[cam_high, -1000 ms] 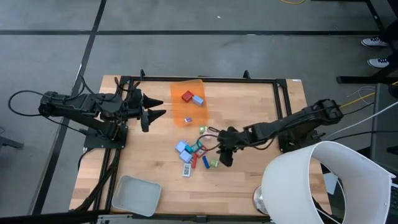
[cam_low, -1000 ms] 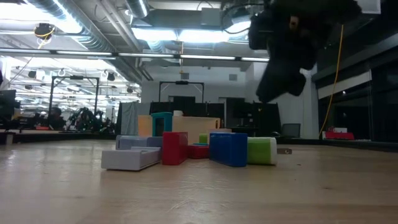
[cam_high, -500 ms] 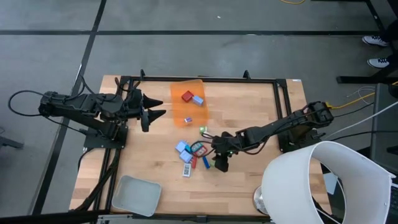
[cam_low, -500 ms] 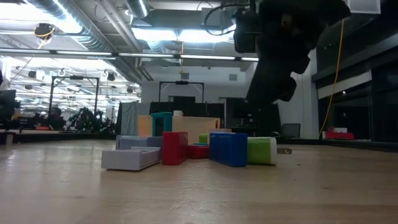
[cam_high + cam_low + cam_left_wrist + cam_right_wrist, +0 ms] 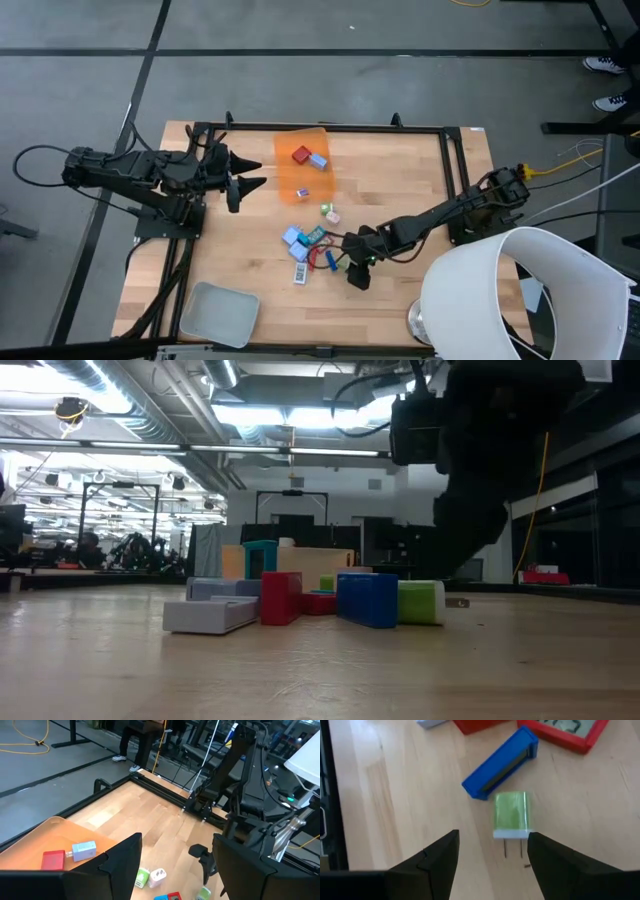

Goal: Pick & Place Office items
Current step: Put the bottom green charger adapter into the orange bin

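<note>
My right gripper hovers, fingers spread and empty, over the green plug, prongs pointing back between them.

- Bin sits upper centre of the table.
- Office items cluster below it.
- Tray lies lower left.

1. The office items lay in a loose cluster on the wooden table: blue, red, teal and white pieces
2. A green plug-like block with a white end and two metal prongs lay flat beside a tilted blue flat piece
3. A red block, a pale blue block and a third small piece sat in the orange bin
</note>
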You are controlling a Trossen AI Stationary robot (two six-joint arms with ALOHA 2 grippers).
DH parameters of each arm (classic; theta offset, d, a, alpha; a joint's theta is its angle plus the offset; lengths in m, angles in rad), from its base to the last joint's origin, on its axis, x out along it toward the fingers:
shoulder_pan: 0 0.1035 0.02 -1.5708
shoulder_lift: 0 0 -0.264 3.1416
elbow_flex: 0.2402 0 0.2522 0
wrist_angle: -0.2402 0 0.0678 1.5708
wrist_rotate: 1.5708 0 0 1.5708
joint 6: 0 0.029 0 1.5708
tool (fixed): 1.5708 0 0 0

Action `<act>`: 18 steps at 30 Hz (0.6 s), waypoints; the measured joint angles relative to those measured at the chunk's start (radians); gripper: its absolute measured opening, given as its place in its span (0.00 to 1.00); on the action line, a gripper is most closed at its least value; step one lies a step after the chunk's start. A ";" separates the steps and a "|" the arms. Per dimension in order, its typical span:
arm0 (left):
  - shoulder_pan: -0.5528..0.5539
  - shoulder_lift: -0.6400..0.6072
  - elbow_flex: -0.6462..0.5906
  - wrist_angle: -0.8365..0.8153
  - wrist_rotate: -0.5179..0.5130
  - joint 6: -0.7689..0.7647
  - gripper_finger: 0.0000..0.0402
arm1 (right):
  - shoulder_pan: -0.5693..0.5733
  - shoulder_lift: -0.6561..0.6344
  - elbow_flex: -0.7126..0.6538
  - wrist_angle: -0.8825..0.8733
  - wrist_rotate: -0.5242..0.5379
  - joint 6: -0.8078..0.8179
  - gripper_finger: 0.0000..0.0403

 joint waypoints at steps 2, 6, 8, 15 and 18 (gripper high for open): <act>0.000 0.000 0.000 0.000 0.000 0.000 0.59 | 0.000 0.008 0.000 0.011 0.001 0.011 0.58; 0.000 0.000 0.000 0.000 0.005 0.000 0.59 | 0.000 0.017 -0.001 0.017 0.003 0.031 0.58; 0.000 0.000 0.000 0.001 0.006 0.000 0.59 | 0.000 0.019 -0.001 0.021 0.006 0.042 0.58; 0.000 0.000 0.000 0.001 0.008 0.027 0.59 | -0.001 0.019 -0.001 0.037 0.056 0.058 0.58; 0.000 0.000 0.000 0.002 0.009 0.034 0.59 | -0.003 0.019 -0.001 0.038 0.057 0.069 0.58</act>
